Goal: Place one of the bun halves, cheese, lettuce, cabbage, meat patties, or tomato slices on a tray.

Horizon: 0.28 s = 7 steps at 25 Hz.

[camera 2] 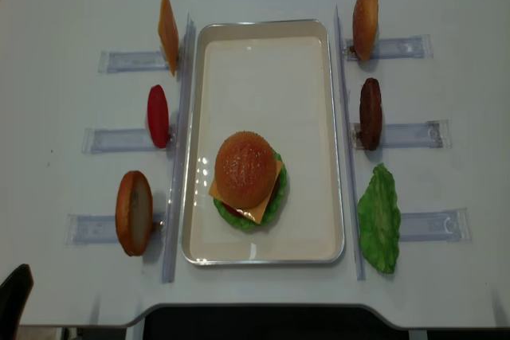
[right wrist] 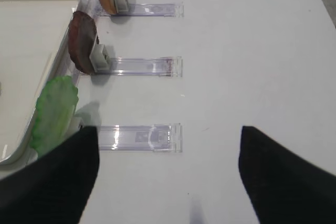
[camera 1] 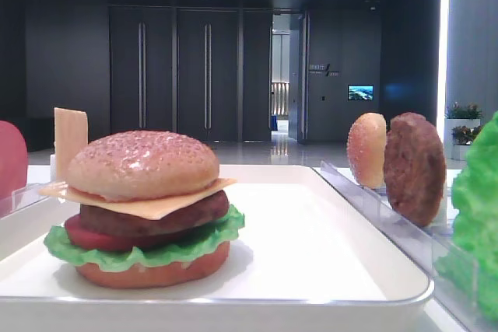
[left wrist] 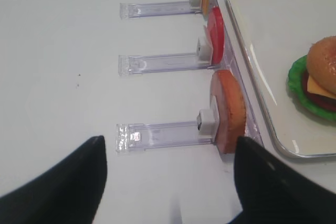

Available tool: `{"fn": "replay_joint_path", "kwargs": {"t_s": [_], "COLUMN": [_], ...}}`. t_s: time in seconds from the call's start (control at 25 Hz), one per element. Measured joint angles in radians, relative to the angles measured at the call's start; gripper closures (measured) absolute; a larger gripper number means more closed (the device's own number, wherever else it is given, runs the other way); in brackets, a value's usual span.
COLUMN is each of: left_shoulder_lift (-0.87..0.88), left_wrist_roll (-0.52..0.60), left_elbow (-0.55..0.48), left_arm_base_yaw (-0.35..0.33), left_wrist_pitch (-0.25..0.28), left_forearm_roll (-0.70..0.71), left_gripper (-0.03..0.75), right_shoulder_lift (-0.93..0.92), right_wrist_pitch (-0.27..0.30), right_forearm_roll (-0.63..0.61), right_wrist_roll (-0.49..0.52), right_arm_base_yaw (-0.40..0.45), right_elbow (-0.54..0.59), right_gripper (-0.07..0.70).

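Observation:
A stacked burger stands on the white tray (camera 2: pixel 263 29): domed sesame top bun (camera 2: pixel 243 169), cheese (camera 1: pixel 167 204), meat patty (camera 1: pixel 156 219), tomato slice (camera 1: pixel 93 239), lettuce (camera 1: pixel 148 253) and a bottom bun. Upright in the racks left of the tray are a cheese slice (camera 2: pixel 167 32), a tomato slice (camera 2: pixel 158 115) and a reddish bottom bun (left wrist: pixel 228 109). On the right are a pale orange bun half (camera 2: pixel 365 23), a patty (right wrist: pixel 82 41) and a lettuce leaf (right wrist: pixel 54 111). My left gripper (left wrist: pixel 168 150) is open over bare table beside the bottom bun. My right gripper (right wrist: pixel 168 135) is open beside the lettuce, holding nothing.
Clear plastic racks (right wrist: pixel 139 137) lie on the white table on both sides of the tray, and long clear rails run along the tray's long edges. The table's front edge lies just below the tray in the overhead view. One dark fingertip (camera 2: pixel 14 300) shows at the bottom left.

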<state>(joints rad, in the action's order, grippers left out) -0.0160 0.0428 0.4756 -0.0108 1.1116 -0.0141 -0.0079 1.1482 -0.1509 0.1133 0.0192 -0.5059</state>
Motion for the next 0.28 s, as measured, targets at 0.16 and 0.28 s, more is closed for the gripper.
{"fn": "replay_joint_path", "kwargs": {"t_s": [0.16, 0.28], "left_shoulder_lift": [0.000, 0.000], "left_wrist_roll": [0.000, 0.000], "left_elbow": [0.000, 0.000], "left_arm_base_yaw": [0.000, 0.000], "left_wrist_pitch": [0.000, 0.000], "left_forearm_roll": [0.000, 0.000], "left_gripper": [0.139, 0.139], "right_shoulder_lift": [0.000, 0.000], "right_wrist_pitch": [-0.007, -0.007], "right_forearm_roll": [0.000, 0.000], "right_wrist_roll": [0.000, 0.000], "right_arm_base_yaw": [0.000, 0.000], "right_elbow": [0.000, 0.000], "right_gripper": [0.107, 0.107]}}
